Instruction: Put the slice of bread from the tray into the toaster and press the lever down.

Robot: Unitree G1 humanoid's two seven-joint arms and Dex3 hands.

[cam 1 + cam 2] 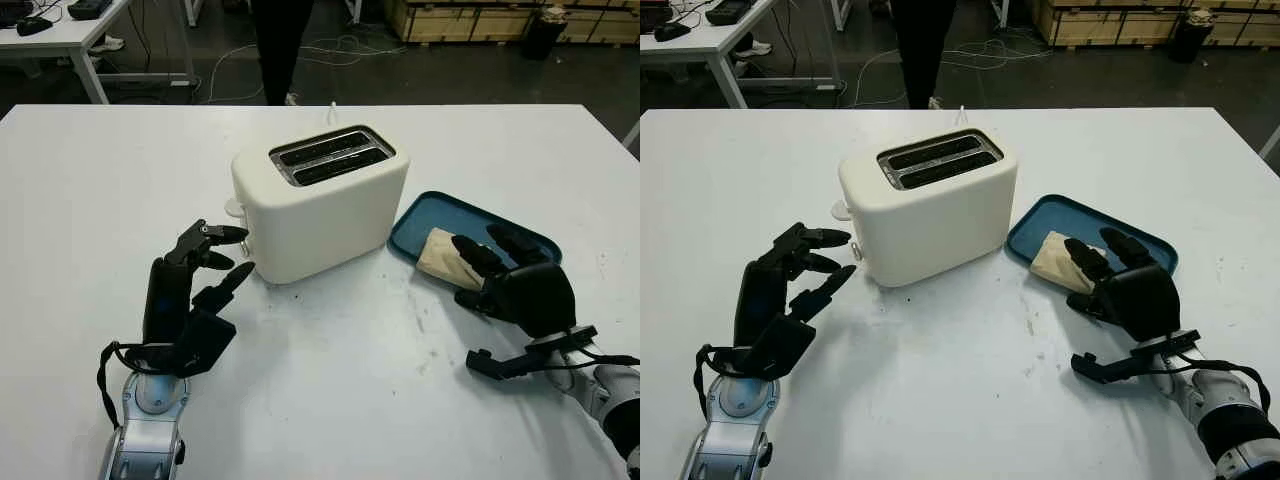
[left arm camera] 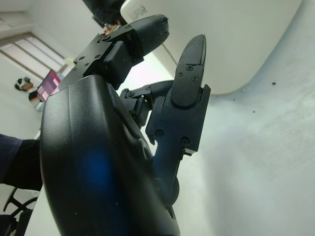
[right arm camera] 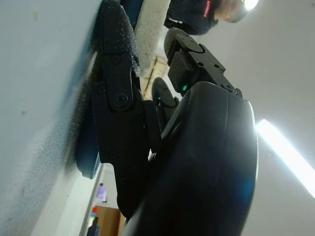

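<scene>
A white two-slot toaster (image 1: 320,215) stands mid-table, both slots empty, its lever (image 1: 234,208) up at the left end. To its right a blue tray (image 1: 440,205) holds a pale slice of bread (image 1: 432,255). My right hand (image 1: 470,265) reaches over the tray's near side, fingers (image 1: 475,255) lying across the bread's right part and thumb at the near edge; it is open, and the slice stays flat in the tray. My left hand (image 1: 235,252) is open, upright just left of the toaster below the lever, apart from it. The left wrist view has the toaster wall (image 2: 236,44) close beyond the fingers (image 2: 189,73).
The white table (image 1: 330,400) has bare room in front of the toaster and between my arms. A person (image 1: 280,40) stands beyond the far edge. Wooden crates (image 1: 480,20) and another white table (image 1: 60,40) are in the background.
</scene>
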